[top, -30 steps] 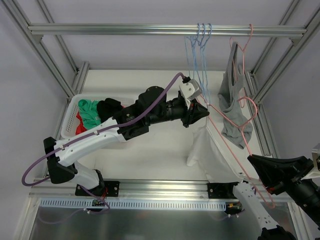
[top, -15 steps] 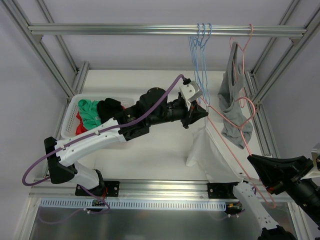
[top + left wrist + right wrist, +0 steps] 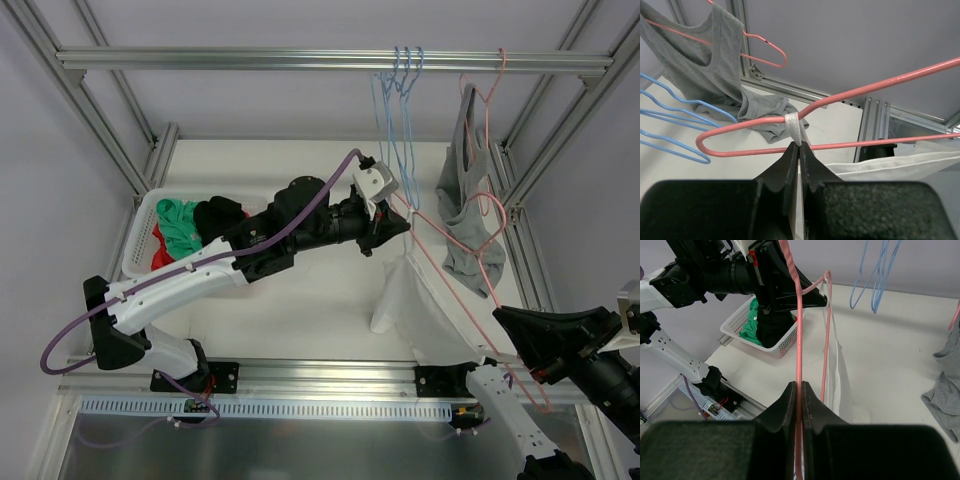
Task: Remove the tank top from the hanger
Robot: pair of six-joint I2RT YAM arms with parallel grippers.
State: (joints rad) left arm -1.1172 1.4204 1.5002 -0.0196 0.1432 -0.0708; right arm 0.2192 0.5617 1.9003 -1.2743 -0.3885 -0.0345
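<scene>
Top view, left pincer [image 3: 398, 232]: closed at the upper end of the pink wire hanger [image 3: 450, 283], above the middle of the white counter [image 3: 300, 310].
Top view, right pincer [image 3: 503, 320]: closed on the hanger's lower end, near the front right corner.
Top view, white cloth tank top [image 3: 415, 310]: draped from the hanger between the two pincers, its top at the left pincer and its body hanging in the air below the hanger.
Top view, surroundings: a grey tank top [image 3: 465, 215] on a second pink hanger and bare blue wire hangers [image 3: 400, 90] hang from the metal rail [image 3: 250, 60]; a white plastic basket [image 3: 140, 225] of green, black and red clothes sits at the left.
Left wrist view, left pincer [image 3: 797, 147]: jaws pressed together on the tank top's narrow white strap [image 3: 792, 122], just below where it loops over the hanger's bend; the rest of the garment lies lower right.
Right wrist view, right pincer [image 3: 799, 387]: jaws clamped on the hanger wire, which runs straight up and away; the tank top hangs just to the right of the fingertips, apart from them.
</scene>
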